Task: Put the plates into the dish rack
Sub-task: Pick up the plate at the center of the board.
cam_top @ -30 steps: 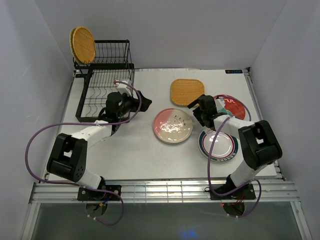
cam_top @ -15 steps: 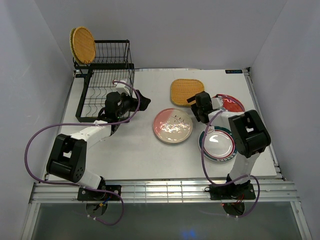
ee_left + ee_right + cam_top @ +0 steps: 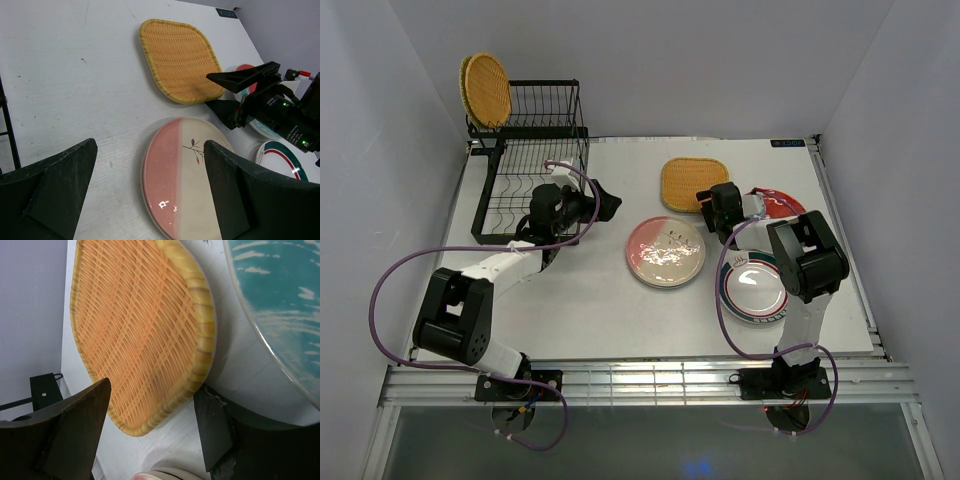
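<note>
One rounded-square woven plate lies flat on the worktop, well right of the dish rack. Right pincer straddles its near corner, jaws apart, nothing clamped; seat the rim deep before closing. Left pincer gapes, empty.

A white desk stands inside pale grey walls; a small dark label sits at its far right edge; metal rails line the near edge.
</note>
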